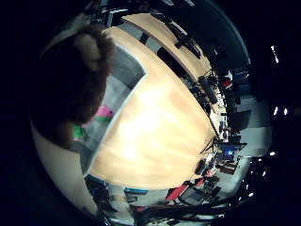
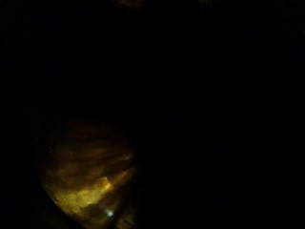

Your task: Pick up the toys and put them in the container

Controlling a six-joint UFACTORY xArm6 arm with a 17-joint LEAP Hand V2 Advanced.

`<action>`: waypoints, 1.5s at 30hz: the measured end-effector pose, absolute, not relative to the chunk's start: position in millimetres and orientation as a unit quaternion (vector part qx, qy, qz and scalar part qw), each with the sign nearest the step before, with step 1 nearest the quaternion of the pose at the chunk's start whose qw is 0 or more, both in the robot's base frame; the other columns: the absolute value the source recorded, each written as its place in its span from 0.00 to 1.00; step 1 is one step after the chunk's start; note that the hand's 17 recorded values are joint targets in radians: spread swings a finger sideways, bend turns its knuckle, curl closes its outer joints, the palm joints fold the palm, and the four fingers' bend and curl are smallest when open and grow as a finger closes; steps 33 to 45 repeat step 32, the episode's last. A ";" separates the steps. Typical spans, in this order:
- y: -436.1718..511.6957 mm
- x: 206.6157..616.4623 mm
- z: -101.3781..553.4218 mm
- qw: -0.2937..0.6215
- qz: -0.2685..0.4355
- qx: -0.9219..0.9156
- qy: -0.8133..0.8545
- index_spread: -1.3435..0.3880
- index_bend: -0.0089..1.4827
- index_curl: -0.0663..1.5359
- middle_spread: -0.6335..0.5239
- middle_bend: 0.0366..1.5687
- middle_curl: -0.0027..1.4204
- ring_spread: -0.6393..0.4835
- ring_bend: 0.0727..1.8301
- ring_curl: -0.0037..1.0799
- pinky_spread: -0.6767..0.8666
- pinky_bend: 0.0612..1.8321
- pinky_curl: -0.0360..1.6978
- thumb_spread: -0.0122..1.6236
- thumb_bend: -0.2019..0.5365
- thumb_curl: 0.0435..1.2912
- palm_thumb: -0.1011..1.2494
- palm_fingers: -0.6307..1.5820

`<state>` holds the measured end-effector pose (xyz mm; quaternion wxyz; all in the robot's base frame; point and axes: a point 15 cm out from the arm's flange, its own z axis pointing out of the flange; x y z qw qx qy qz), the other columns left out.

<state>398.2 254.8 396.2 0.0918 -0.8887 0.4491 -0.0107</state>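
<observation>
1. Brown plush toy [image 1: 75, 80], furry with a paler ear, fills the nine o'clock part of the little finger side view, so it sits very close to the palm.
2. Beneath it lies a grey container [image 1: 124, 75] on the wooden table [image 1: 155, 136]; a pink toy [image 1: 104, 112] and a green toy [image 1: 78, 133] already rest inside.
3. Judging from this, the task is partly done: some toys are in, and the plush seems carried over the container, not yet dropped.
4. The thumb side view is nearly black, likely smothered by the plush.
5. No fingers of the hand show, so I cannot tell its grip.
</observation>
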 end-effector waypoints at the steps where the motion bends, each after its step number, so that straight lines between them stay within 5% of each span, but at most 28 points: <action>1: 254.3 398.7 395.4 0.091 -0.010 -0.889 0.450 0.46 0.28 0.56 0.33 0.74 0.46 0.35 0.72 0.52 0.20 0.68 0.34 0.71 0.25 0.19 0.72 0.82; 6: 252.7 398.6 395.5 0.089 -0.012 -0.888 0.451 0.45 0.27 0.56 0.33 0.73 0.45 0.35 0.71 0.52 0.20 0.69 0.34 0.71 0.24 0.18 0.70 0.81; 9: 247.6 400.3 393.4 0.080 -0.020 -0.888 0.453 0.45 0.21 0.55 0.31 0.69 0.45 0.34 0.71 0.51 0.20 0.72 0.35 0.68 0.16 0.16 0.58 0.76; 11: 242.3 401.8 393.3 0.072 -0.027 -0.886 0.458 0.45 0.12 0.54 0.30 0.62 0.44 0.31 0.70 0.52 0.19 0.75 0.37 0.65 0.14 0.14 0.45 0.64; 13: 237.8 404.0 392.5 0.068 -0.031 -0.887 0.455 0.47 0.10 0.51 0.31 0.48 0.40 0.31 0.65 0.51 0.19 0.72 0.38 0.62 0.13 0.13 0.33 0.38; 15: 233.9 406.3 390.7 0.066 -0.031 -0.889 0.453 0.47 0.16 0.48 0.39 0.41 0.35 0.42 0.46 0.43 0.36 0.58 0.35 0.58 0.15 0.13 0.24 0.19; 19: 234.4 408.5 388.8 0.067 -0.030 -0.895 0.439 0.49 0.12 0.41 0.45 0.30 0.29 0.53 0.31 0.28 0.53 0.44 0.25 0.54 0.20 0.14 0.17 0.21; 24: 236.7 408.7 389.3 0.071 -0.030 -0.897 0.436 0.50 0.10 0.34 0.48 0.23 0.26 0.58 0.24 0.24 0.64 0.37 0.20 0.52 0.22 0.16 0.14 0.25; 45: 237.1 408.8 389.5 0.071 -0.030 -0.897 0.435 0.51 0.10 0.27 0.49 0.18 0.24 0.58 0.21 0.23 0.68 0.33 0.19 0.51 0.23 0.18 0.13 0.28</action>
